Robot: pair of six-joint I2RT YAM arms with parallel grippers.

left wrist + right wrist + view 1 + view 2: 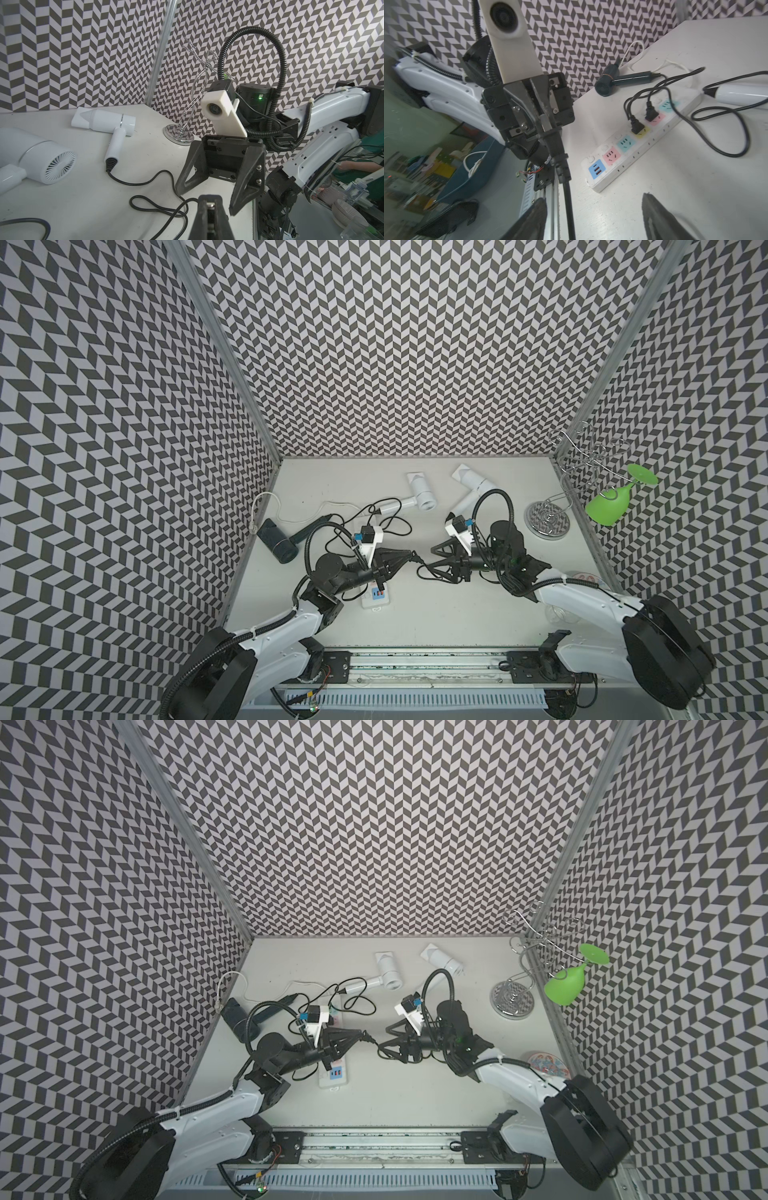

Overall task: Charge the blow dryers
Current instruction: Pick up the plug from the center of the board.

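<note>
Two white blow dryers (422, 494) (473, 482) lie at the back of the table, and a dark one (277, 543) lies by the left wall. My left gripper (410, 555) is shut on a black plug (557, 145), held above mid-table. Its cord (145, 182) loops back to the farther white dryer (116, 124). My right gripper (593, 199) faces the left one. It is open, its fingers either side of the hanging cord and not touching it. The power strip (633, 149) lies under my left arm, with two black plugs (636, 127) (652, 113) in its yellow and pink sockets.
A chrome wire rack (546, 519) stands at the back right with a green plastic glass (609, 504) hanging from it. A patterned plate (582, 576) and a clear glass (561, 614) sit by the right edge. Black cords (386, 526) tangle beside the strip.
</note>
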